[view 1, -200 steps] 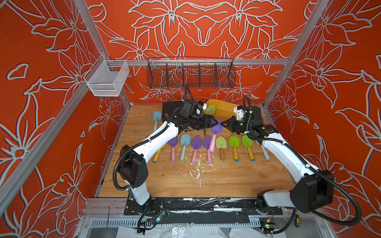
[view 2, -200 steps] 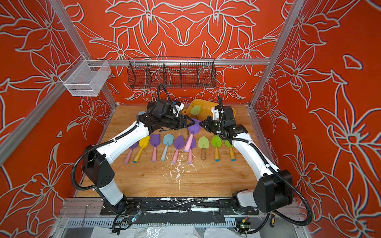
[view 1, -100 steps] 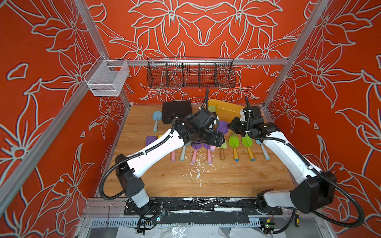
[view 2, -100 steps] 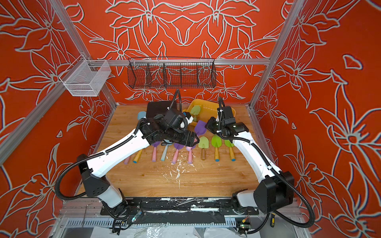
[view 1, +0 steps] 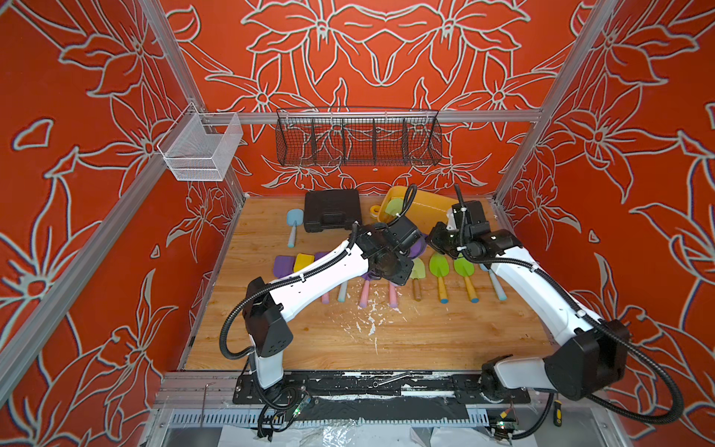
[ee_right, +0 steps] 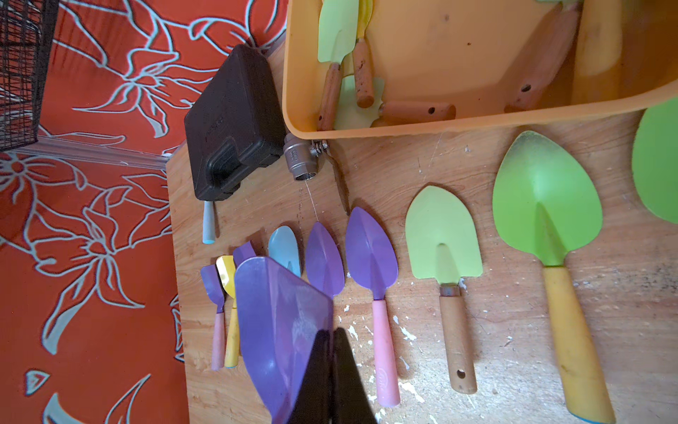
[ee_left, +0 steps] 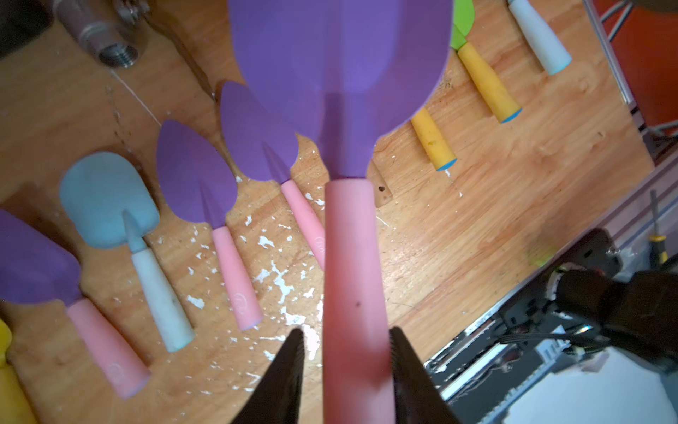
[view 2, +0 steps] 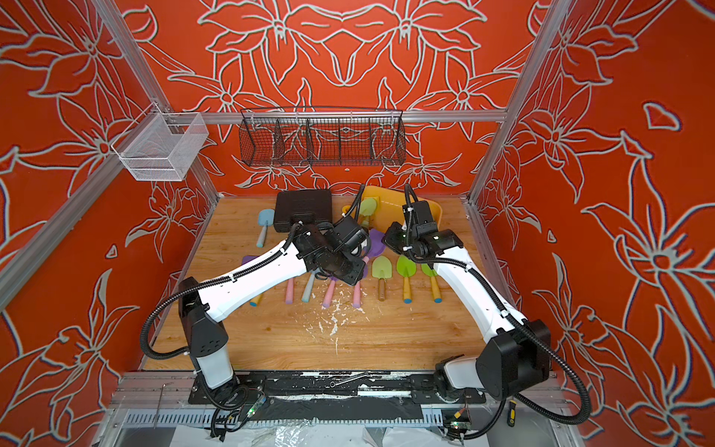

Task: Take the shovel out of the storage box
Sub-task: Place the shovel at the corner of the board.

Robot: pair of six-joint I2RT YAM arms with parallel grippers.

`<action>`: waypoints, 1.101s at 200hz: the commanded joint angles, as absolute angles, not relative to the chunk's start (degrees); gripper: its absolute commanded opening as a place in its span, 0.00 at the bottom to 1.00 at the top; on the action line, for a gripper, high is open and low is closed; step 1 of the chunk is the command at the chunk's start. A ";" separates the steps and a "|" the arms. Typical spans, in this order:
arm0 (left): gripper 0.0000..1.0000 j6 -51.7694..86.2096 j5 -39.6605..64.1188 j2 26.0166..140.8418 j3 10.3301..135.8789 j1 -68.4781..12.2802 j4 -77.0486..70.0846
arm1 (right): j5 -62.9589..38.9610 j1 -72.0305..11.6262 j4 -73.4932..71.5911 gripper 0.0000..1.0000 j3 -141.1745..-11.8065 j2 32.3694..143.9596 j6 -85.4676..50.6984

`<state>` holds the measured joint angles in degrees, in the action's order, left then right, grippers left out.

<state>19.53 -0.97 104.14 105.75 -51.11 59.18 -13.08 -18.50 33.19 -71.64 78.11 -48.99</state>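
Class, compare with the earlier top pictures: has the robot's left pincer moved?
Yes. The left pincer has left the black case at the back and come forward, toward the table's front edge, over the row of shovels.

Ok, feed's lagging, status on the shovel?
Right hand shut on purple shovel at blade. Left hand straddles its pink handle, grip unclear. Shovel clear of box. Other shovels below.

Black tool case point(view 1: 332, 211) far centre-left on wooden table point(view 1: 387, 344). Metal valve fitting point(ee_right: 301, 158) just beside case. Black wire basket point(view 1: 358, 141) on far wall; white mesh basket point(view 1: 199, 149) on left wall. White flecks point(view 1: 369, 321) mid-table.
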 commanded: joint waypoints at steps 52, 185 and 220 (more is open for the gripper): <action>0.00 16.35 -3.52 102.72 103.94 -49.93 59.78 | -14.69 -18.90 32.44 0.19 -72.88 78.29 -48.94; 0.00 -4.40 -3.09 91.59 81.18 0.38 50.40 | -14.03 -11.70 42.71 0.97 -71.11 70.76 -37.37; 0.00 -6.14 -5.33 99.14 84.64 6.76 49.28 | -15.20 -10.68 44.39 0.97 -75.63 77.28 -34.83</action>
